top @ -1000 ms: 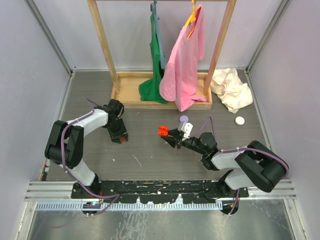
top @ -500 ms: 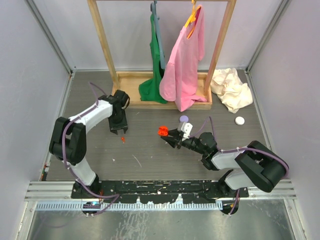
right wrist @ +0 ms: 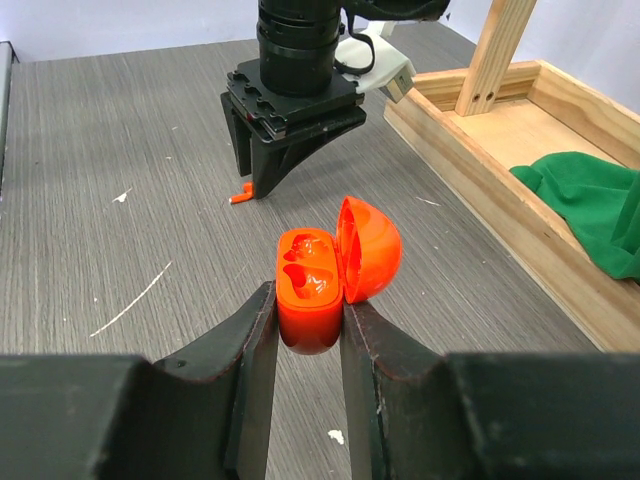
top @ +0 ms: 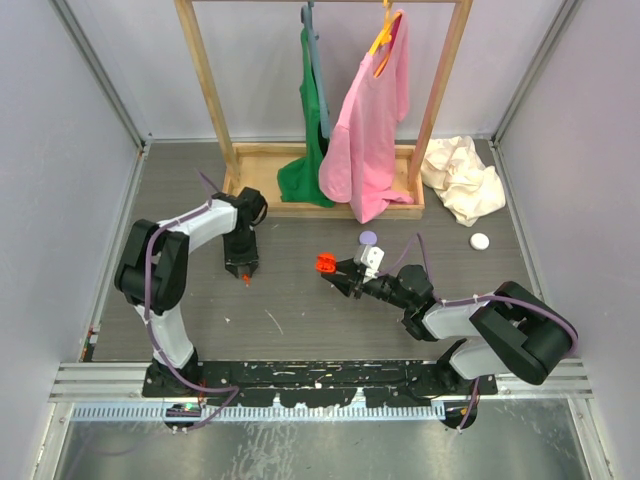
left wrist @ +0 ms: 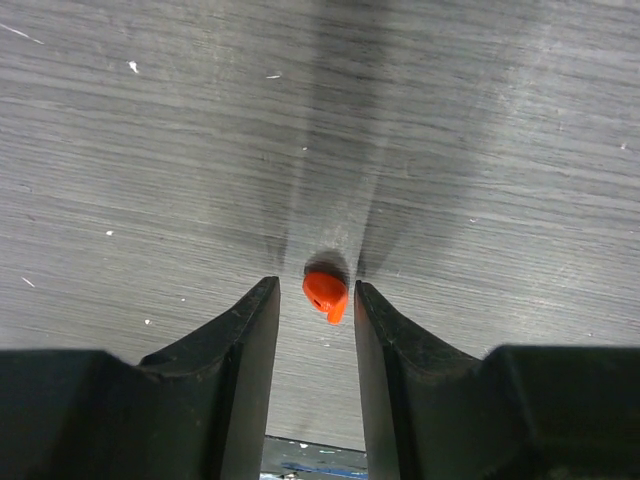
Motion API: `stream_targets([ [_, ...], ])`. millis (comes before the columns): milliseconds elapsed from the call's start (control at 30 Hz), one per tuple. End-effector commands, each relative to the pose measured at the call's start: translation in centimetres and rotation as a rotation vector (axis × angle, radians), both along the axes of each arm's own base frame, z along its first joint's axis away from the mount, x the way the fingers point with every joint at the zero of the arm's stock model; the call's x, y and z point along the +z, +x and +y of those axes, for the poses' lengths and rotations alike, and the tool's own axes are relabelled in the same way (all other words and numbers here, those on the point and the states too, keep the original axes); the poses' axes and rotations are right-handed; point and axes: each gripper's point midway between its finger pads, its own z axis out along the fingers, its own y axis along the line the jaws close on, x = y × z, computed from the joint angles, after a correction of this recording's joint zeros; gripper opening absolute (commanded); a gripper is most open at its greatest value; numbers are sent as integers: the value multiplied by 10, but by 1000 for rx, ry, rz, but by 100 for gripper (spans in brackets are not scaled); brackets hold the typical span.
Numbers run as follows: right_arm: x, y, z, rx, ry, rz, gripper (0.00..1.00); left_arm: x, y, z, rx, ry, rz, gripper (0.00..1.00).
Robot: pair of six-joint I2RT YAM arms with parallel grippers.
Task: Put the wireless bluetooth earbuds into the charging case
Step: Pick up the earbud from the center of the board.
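A small orange earbud (left wrist: 325, 295) lies on the grey table, just at the tips of my open left gripper (left wrist: 315, 292), between the two fingers and not gripped. In the top view the earbud (top: 247, 281) sits right under the left gripper (top: 245, 269). My right gripper (right wrist: 305, 300) is shut on the orange charging case (right wrist: 310, 290), held upright above the table with its lid (right wrist: 372, 248) open to the right and two wells showing. The case (top: 326, 263) is mid-table in the top view. The right wrist view also shows the earbud (right wrist: 240, 196).
A wooden clothes rack base (top: 262, 180) with a green garment (top: 312, 120) and a pink shirt (top: 370, 130) stands at the back. A cream cloth (top: 462, 178) lies back right. A white disc (top: 480, 241) and a purple disc (top: 368, 237) lie on the table.
The left arm swung and turned its gripper. It drew off the earbud, leaving it on the table, and now stands over it again. The right arm has not moved.
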Motion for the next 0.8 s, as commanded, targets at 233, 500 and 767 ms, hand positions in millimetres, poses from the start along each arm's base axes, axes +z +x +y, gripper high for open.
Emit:
stream_targets([
  [233, 28, 4, 4, -3, 54, -84, 14, -6, 1, -6, -24, -17, 28, 33],
  [500, 28, 4, 4, -3, 54, -83, 14, -10, -6, -8, -21, -40, 40, 28],
  [767, 29, 2, 5, 2, 53, -86, 14, -5, -10, -18, 2, -115, -1, 17],
])
